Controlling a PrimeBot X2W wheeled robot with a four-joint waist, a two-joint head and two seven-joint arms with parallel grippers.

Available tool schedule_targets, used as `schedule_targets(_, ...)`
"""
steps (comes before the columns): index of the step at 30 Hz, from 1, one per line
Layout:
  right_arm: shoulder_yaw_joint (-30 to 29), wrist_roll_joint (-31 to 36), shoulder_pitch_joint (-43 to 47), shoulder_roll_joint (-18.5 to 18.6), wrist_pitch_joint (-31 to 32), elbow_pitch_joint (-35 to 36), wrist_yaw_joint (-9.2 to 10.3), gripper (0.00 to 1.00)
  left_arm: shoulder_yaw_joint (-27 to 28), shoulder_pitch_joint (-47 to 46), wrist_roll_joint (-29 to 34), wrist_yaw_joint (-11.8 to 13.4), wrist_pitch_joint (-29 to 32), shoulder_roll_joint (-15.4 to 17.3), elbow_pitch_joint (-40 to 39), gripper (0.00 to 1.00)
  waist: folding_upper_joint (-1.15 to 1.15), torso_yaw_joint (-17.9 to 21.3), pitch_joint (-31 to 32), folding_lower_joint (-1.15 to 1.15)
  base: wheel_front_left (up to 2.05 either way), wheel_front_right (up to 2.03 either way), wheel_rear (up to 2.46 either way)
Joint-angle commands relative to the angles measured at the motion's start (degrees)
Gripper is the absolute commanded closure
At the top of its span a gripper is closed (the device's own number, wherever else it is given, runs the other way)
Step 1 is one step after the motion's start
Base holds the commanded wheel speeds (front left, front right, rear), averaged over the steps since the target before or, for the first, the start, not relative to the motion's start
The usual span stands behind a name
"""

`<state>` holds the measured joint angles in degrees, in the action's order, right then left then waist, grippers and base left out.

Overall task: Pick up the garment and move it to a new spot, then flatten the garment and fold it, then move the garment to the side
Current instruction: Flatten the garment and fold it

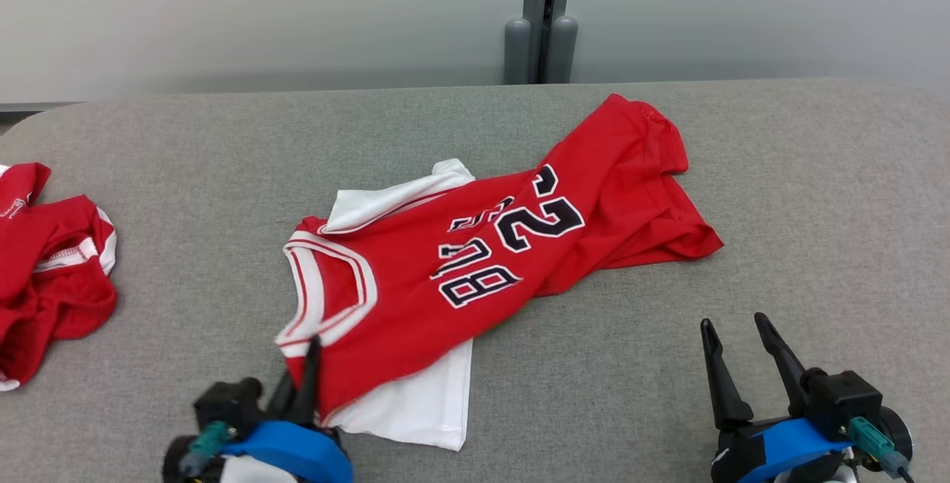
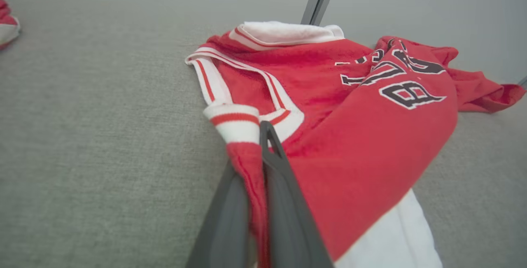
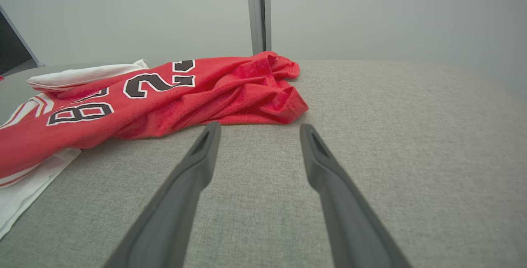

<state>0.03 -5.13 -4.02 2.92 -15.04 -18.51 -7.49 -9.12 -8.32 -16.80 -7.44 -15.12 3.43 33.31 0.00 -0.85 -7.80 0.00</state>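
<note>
Grey tabletop [image 1: 816,171] is carrying the red jersey [image 1: 475,260]; we are pinching its shoulder strap in our left gripper [image 1: 310,349], its length stretching ahead and rightward; our right gripper [image 1: 733,322] is sitting spread, short of the hem.

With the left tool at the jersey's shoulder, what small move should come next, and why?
Probably raise the left tool a little. Its jaws are shut on the shoulder edge of the red jersey, which lies rumpled on the table, and the right tool stands open short of the hem. A short lift would test the pinch before any carrying.
</note>
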Motion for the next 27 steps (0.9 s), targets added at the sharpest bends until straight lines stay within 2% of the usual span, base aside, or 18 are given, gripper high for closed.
schedule_targets(1, -0.1, 0.0, 0.5, 0.0, -0.2, 0.1, -0.01, 0.0, 1.6, -0.6, -0.3, -0.1, 0.0, 0.9, -1.2, 1.0, 0.0, -0.2, 0.0, 0.0, 0.0, 0.0, 0.0)
schedule_targets(6, 0.1, -0.1, -0.2, 0.0, -0.2, -0.2, -0.01, 0.0, 7.1, -0.8, 0.9, 0.0, 0.0, 3.2, -4.5, 1.0, 0.0, -0.5, -0.3, 0.0, 0.0, 0.0, 0.0)
schedule_targets(11, 0.7, -0.1, -0.6, 0.0, -0.2, -0.7, -0.01, 0.0, 9.5, -1.7, 1.7, 0.0, 0.0, 3.8, -4.9, 1.0, 0.0, 0.0, -0.4, 0.0, 0.0, 0.0, 0.0)
schedule_targets(12, 0.7, -0.1, -0.6, 0.0, -0.2, -0.8, -0.01, 0.0, 9.5, -1.9, 2.1, 0.0, 0.0, 4.0, -4.4, 0.81, 0.0, 0.1, -0.4, 0.0, 0.0, 0.0, 0.0)
schedule_targets(13, 0.7, -0.1, -0.4, 0.0, -0.2, -1.0, -0.01, 0.0, 9.6, -2.2, 2.4, 0.0, 0.0, 4.2, -4.1, 0.1, 0.0, 0.3, -0.4, 0.0, 0.0, 0.0, 0.0)
schedule_targets(14, 0.7, -0.1, -0.3, 0.0, -0.2, -1.1, -0.01, 0.0, 9.7, -2.6, 2.5, 0.0, 0.0, 4.1, -3.8, 0.0, 0.0, 0.3, -0.4, 0.0, 0.0, 0.0, 0.0)
schedule_targets(18, 0.3, -0.3, 0.3, 0.0, -0.2, -1.2, -0.01, 0.0, 11.4, -3.1, 3.5, 0.0, 0.0, 3.4, -5.5, 0.0, 0.0, 0.2, -0.4, 0.0, 0.0, 0.0, 0.0)
schedule_targets(24, 0.1, -0.5, -0.1, 0.0, -0.2, -1.4, -0.01, 0.0, 14.2, -0.7, 7.2, 0.4, 0.0, 2.2, -12.5, 0.0, 0.0, -0.4, -0.3, 0.0, 0.0, 0.0, 0.0)
schedule_targets(27, 0.2, -0.5, -0.4, 0.0, -0.2, -1.5, -0.01, 0.0, 13.0, 1.0, 8.6, 0.2, 0.0, 1.1, -16.4, 0.0, 0.0, -0.7, -0.3, 0.0, 0.0, 0.0, 0.0)
